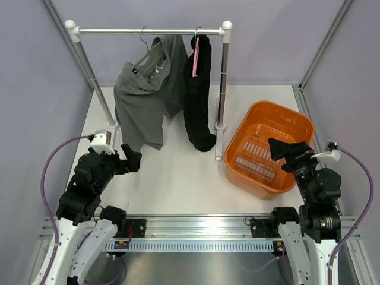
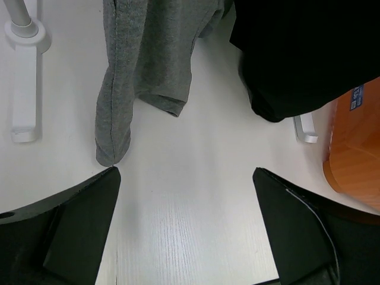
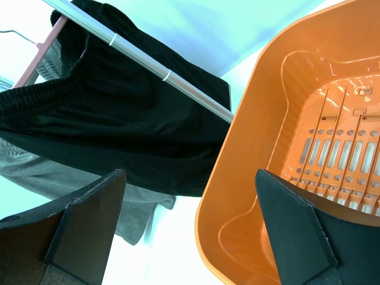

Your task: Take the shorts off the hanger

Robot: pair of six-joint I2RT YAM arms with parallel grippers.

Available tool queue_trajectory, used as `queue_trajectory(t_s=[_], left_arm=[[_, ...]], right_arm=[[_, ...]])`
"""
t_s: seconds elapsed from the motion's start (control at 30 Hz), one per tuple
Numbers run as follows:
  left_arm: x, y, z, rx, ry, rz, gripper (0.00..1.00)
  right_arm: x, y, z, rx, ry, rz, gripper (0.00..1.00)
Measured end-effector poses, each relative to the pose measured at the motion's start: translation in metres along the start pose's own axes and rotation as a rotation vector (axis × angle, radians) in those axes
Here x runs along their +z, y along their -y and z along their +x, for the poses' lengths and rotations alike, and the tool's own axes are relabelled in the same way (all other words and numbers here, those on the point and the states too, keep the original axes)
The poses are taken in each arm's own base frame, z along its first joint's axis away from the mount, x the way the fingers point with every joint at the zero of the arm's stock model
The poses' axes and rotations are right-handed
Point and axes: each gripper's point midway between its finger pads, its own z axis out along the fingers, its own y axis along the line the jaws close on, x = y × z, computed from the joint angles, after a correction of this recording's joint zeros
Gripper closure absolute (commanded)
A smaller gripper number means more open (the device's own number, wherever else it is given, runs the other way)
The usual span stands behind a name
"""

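Grey shorts point(image 1: 142, 101) hang from a hanger point(image 1: 148, 53) on the white rail point(image 1: 148, 30), their legs clear of the table; they also show in the left wrist view point(image 2: 142, 65). Black shorts point(image 1: 199, 95) hang on a pink hanger point(image 1: 195, 59) beside them, also in the right wrist view point(image 3: 119, 130). My left gripper point(image 1: 132, 159) is open and empty, high over the table just below the grey leg hem. My right gripper point(image 1: 286, 148) is open and empty above the orange basket point(image 1: 270, 148).
The rack's right post point(image 1: 224, 77) and its foot point(image 1: 219, 142) stand between the black shorts and the basket. The left post point(image 1: 92, 77) slants down to a foot point(image 2: 24, 77) near my left gripper. Grey walls enclose the table.
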Motion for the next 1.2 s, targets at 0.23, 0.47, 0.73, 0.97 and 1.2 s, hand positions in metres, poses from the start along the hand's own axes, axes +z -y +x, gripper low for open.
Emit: queue_trajectory(t_s=[0.23, 0.47, 0.73, 0.97, 1.2], left_arm=[[0.0, -0.001, 0.0, -0.011, 0.001, -0.009, 0.01], [0.002, -0.004, -0.001, -0.017, 0.004, -0.03, 0.01], [-0.016, 0.031, -0.062, -0.007, 0.093, 0.085, 0.01], [-0.05, 0.08, -0.172, 0.031, 0.309, 0.231, 0.01], [-0.026, 0.106, -0.24, 0.099, 0.404, 0.26, 0.01]], right_arm=[[-0.004, -0.002, -0.003, -0.004, 0.021, -0.011, 0.01], [-0.005, 0.001, -0.001, -0.018, 0.012, -0.002, 0.01], [-0.003, 0.002, -0.001, -0.049, 0.007, 0.003, 0.01], [0.006, -0.001, -0.004, -0.064, -0.016, 0.009, 0.0], [0.021, -0.006, -0.003, -0.068, -0.049, 0.001, 0.0]])
